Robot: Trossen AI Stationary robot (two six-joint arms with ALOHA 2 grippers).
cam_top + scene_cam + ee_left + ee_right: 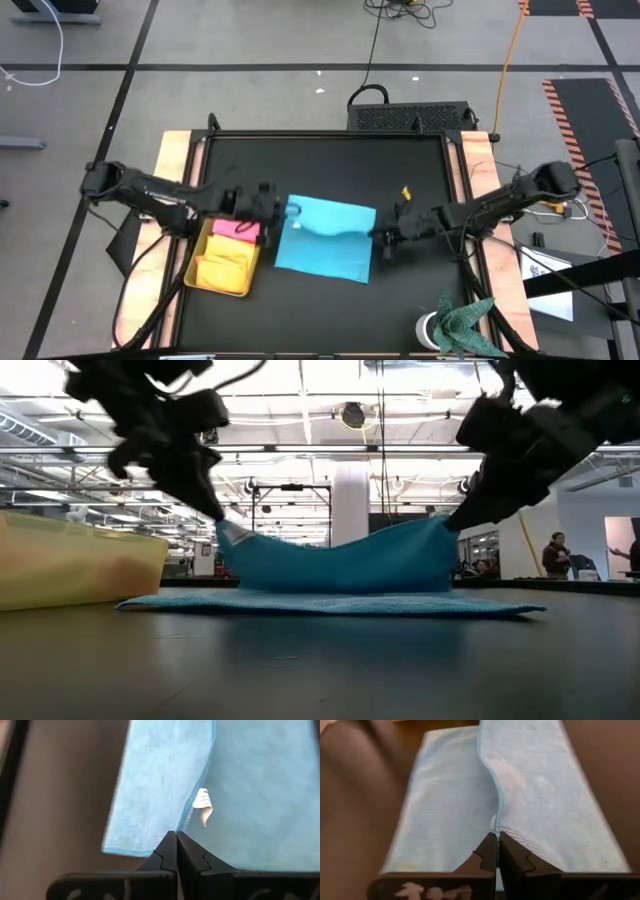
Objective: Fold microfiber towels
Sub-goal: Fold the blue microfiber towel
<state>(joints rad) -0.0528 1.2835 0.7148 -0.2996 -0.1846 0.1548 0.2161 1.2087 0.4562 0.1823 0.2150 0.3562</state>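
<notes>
Left gripper (283, 211) is pinched tight on one corner of the light blue towel (325, 250); right gripper (383, 238) is pinched tight on the opposite corner of the same edge. Between them that edge is lifted off the black table (330, 160) and hangs in a shallow sag, as the low view shows, while the rest of the cloth lies flat near the table's middle. A white care tag (202, 806) is seen at the hem close to the left fingers (167, 852).

Progress, judged: this towel is mid-fold, the first half-fold not yet laid down. The raised edge remains to be carried over to the near edge and released, and further folds may be wanted.

In the yellow-green tray (193, 270), just beside the blue cloth on the left arm's side, a pink towel (233, 229) and a yellow towel (226, 267) are seen, apparently folded and stowed. An orange towel cannot be made out with certainty. A green-leaved plant in a white pot stands at the table's near right corner
</notes>
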